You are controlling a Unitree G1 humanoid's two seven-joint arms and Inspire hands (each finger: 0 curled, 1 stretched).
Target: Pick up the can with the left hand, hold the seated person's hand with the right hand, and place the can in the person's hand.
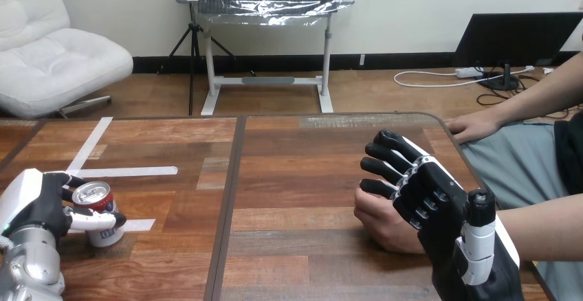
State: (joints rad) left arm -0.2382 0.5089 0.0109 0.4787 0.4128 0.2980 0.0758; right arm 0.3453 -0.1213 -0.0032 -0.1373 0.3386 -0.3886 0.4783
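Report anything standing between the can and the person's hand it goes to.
Nothing visible stands on the table between the can in the left hand and the person's nearer hand; the right hand lies over that hand.

The table (295, 170) shows brown wooden planks of mixed tone, pale tan to reddish, with a dark seam down its middle and white tape strips (124, 172) at the left; the can (104, 236) has a silver top, red band and white body with dark print; left hand (40, 205) and right hand (440, 208) — black with white shells; left forearm (27, 268) — silver
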